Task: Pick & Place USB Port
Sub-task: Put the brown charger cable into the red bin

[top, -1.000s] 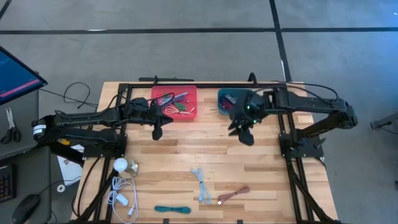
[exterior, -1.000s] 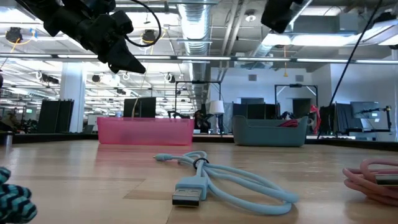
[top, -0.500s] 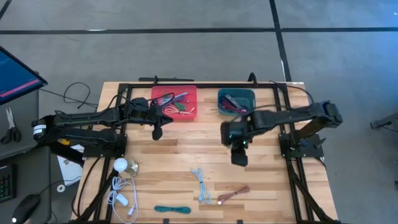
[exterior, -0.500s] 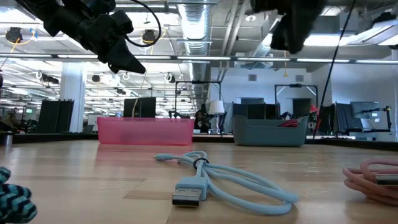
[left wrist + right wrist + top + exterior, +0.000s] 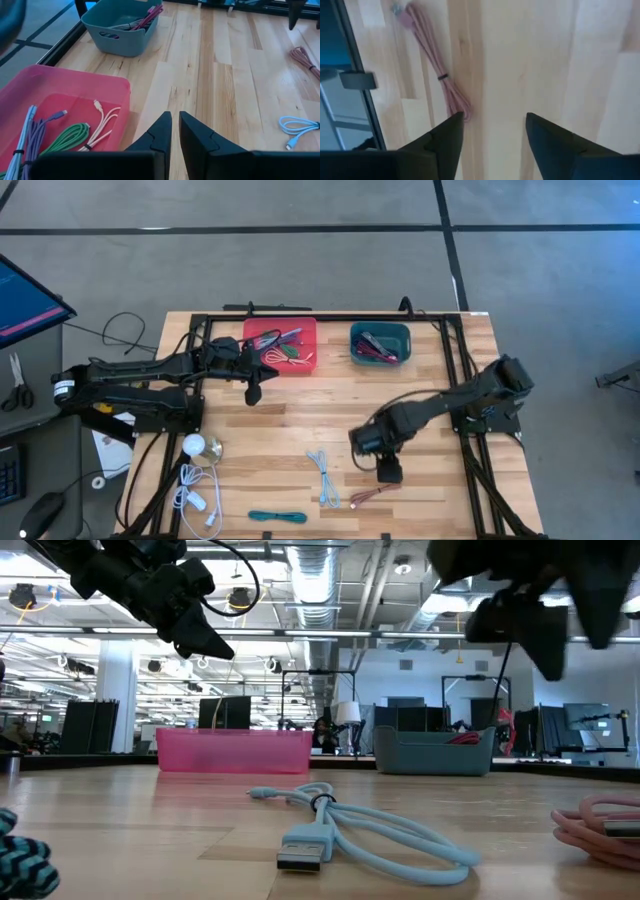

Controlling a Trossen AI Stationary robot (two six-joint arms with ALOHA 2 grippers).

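A coiled pink USB cable (image 5: 437, 75) lies flat on the wood table (image 5: 300, 425) near its front edge, also seen in the high view (image 5: 375, 493). My right gripper (image 5: 492, 130) hangs open well above the table beside the cable, pointing steeply down; in the high view it (image 5: 388, 472) stands just behind the cable. A light blue USB cable (image 5: 330, 830) lies to the left of the pink one. My left gripper (image 5: 252, 392) waits shut in the air by the pink bin (image 5: 280, 345), holding nothing.
A teal bin (image 5: 380, 343) with cables stands at the back right, and the pink bin holds several more. A teal cable (image 5: 277, 517) and a white cable (image 5: 195, 490) lie near the front left. Bare wood lies between the bins and the loose cables.
My right gripper has swung from over the teal bin toward the table's near edge and down, tipping until it points steeply downward, and now hangs by the pink cable. The cables have not moved.
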